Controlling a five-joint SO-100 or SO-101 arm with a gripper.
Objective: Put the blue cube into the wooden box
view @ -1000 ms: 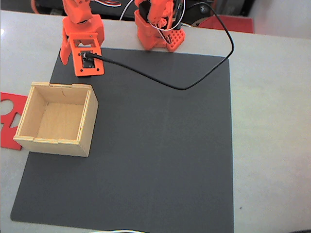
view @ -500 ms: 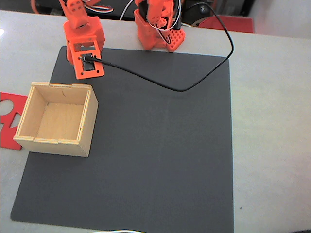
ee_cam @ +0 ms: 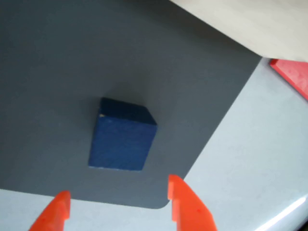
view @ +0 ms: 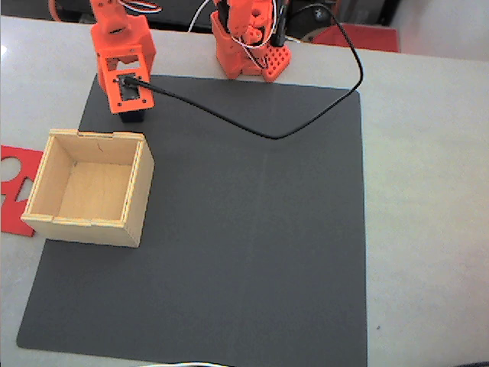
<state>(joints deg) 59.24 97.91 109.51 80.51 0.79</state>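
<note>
I am holding the orange two-finger gripper (ee_cam: pixel 115 204) above the small dark navy cube (ee_cam: pixel 122 135) with its fingers spread apart and nothing between them. The cube sits flat on the dark grey rectangular mat (ee_cam: pixel 57 57), near the mat's rounded corner and well apart from the pale plywood open-topped box (view: pixel 90 186), which stands on the mat's left edge in the fixed view and holds nothing I can see.

Risks, as I judge them from here:
- The cube lies ahead of the fingertips (ee_cam: pixel 185 204), not between them. Closing now would grasp air.
- The cube sits turned relative to the finger line. A descent without wrist correction may land a tip on a corner and push the cube along the mat.
- The black cable (view: pixel 306 122) loops across the mat from the wrist. A swing toward the box could drag it.
- A low carry could strike the box's thin wall.

View differences: the wrist view gives me the cube's faces, its angle and the finger gap. In the fixed view the orange arm (view: pixel 122 61) covers part of the cube, but I get the box, the cable run, the orange base (view: pixel 248 46) and the flat red cut-out sheet (view: pixel 15 191) beside the box.
</note>
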